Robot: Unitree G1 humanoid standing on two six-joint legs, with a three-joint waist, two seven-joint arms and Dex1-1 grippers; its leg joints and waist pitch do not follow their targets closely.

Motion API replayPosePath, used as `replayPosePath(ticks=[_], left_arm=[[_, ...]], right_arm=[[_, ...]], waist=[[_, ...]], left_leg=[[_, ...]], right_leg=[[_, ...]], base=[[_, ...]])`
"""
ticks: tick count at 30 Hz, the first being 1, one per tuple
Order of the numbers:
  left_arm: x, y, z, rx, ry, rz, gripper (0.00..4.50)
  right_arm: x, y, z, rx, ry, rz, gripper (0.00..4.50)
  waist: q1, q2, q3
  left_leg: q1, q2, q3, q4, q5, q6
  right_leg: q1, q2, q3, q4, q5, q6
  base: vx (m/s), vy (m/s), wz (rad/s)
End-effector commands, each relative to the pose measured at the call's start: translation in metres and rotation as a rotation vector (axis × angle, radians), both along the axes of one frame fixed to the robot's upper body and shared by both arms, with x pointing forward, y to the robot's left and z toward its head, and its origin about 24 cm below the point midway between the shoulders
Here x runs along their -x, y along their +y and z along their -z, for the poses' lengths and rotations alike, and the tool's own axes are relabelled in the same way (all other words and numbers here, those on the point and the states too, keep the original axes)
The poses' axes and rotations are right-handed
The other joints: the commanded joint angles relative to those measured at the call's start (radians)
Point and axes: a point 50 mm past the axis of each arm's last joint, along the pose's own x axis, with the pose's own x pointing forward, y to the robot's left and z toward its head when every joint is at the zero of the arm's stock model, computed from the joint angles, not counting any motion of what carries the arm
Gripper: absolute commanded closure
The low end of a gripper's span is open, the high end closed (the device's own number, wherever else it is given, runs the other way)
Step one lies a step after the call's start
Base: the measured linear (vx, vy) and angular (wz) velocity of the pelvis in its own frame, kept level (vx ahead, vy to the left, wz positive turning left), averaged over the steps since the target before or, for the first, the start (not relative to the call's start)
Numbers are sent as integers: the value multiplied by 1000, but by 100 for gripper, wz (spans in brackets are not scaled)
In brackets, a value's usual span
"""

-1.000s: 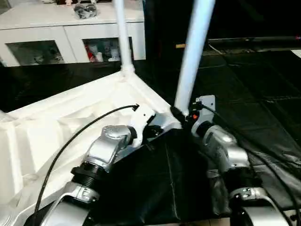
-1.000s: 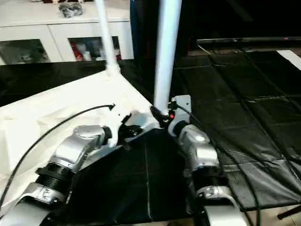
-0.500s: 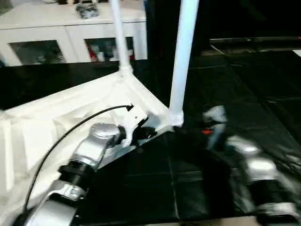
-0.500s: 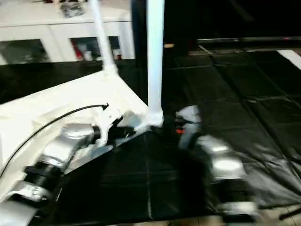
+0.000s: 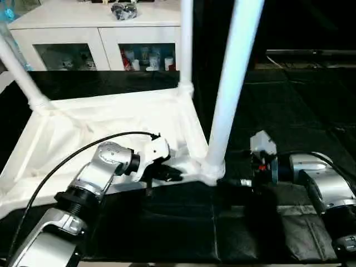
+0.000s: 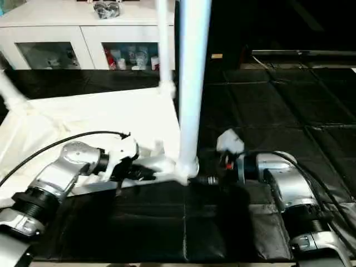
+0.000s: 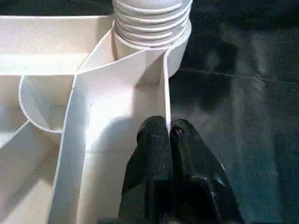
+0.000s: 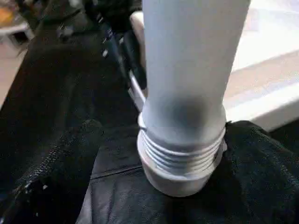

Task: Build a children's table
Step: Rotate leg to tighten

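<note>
1. Where the children's table lies upside down on black sheeting, its ribbed underside faces up and three legs stand in corner sockets: the near leg, one far leg and one slanted leg at the far left corner.
2. The left claw has its two black fingers pressed together, clamped on the thin upright rim of the table top, as the left wrist view shows.
3. Just beyond this claw's tips, along the same rim, sits the corner socket with the threaded base of the near leg screwed in.
4. The right claw lies level on the other side of that socket, just beside the leg's base; its two fingers stand wide apart, holding nothing.
5. In the right wrist view the threaded collar rises straight ahead of that claw, between its spread fingers.
6. Far beyond both claws stands one white cabinet with glass doors, and one dark bundle lies on top.
</note>
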Motion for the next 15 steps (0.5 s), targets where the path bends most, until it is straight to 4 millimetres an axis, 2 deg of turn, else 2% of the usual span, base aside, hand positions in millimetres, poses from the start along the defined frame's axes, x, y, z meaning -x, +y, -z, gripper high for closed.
replayPosePath(ticks=[1,4,6,9,11,13,15], left_arm=[[3,-12,-7,3,-14,108,450],[6,-12,-6,-6,-8,143,450],[8,-11,-6,-17,-7,166,450],[9,-10,-6,-25,-7,181,450],[10,-10,-6,-26,-5,184,450],[10,-9,-6,-27,-4,185,450],[10,-9,-6,-29,-3,187,450]], right_arm=[[-3,9,-4,20,-24,-51,7],[-6,12,-2,25,-19,-59,7],[-6,14,-1,30,-16,-81,42],[-5,15,0,35,-6,-104,62],[-5,16,1,37,-5,-109,89],[-5,16,2,36,-2,-112,96],[-5,16,2,32,7,-115,129]], waist=[[-1,-23,-74],[1,-23,-74],[3,-23,-74],[2,-25,-76],[2,-25,-76],[1,-26,-75],[1,-26,-75]], left_leg=[[5,15,8,-64,-189,84],[8,17,8,-66,-200,78],[13,19,9,-66,-209,76],[5,17,7,-67,-201,76],[4,16,7,-66,-197,78],[3,16,7,-66,-202,77],[4,15,7,-66,-202,75]], right_leg=[[58,-34,39,-67,-312,-206],[56,-33,40,-69,-317,-209],[53,-32,42,-68,-302,-217],[61,-32,41,-62,-278,-219],[62,-33,41,-62,-277,-218],[62,-34,40,-64,-291,-214],[62,-33,41,-65,-295,-211]], base=[[0,0,0],[0,0,0],[0,0,0],[0,0,0],[0,0,0],[0,0,0],[0,0,0]])
